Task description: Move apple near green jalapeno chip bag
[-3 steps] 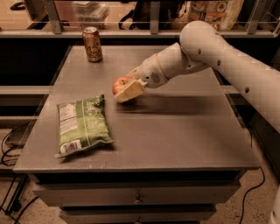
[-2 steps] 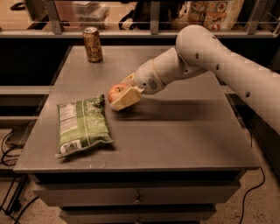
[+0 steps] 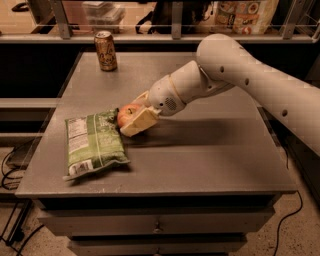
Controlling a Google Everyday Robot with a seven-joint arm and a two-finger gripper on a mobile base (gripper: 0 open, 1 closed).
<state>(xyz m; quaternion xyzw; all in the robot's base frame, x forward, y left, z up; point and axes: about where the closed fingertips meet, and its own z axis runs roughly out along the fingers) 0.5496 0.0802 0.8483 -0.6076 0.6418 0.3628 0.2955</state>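
Observation:
The red apple [image 3: 126,114] with a yellowish patch is in my gripper [image 3: 134,119], whose cream fingers [image 3: 141,120] are opening around it. It rests on the grey table [image 3: 210,150], right beside the upper right corner of the green jalapeno chip bag [image 3: 95,143]. The bag lies flat at the table's left front, its white nutrition label toward the left. My white arm reaches in from the right.
A gold soda can [image 3: 105,50] stands upright at the table's back left. A shelf with packaged goods [image 3: 245,15] runs behind the table. Drawers [image 3: 157,225] sit under the tabletop. Cables lie on the floor at left.
My gripper has carried the apple left and down, from mid-table to right beside the chip bag's upper right corner. The bag and can have not moved.

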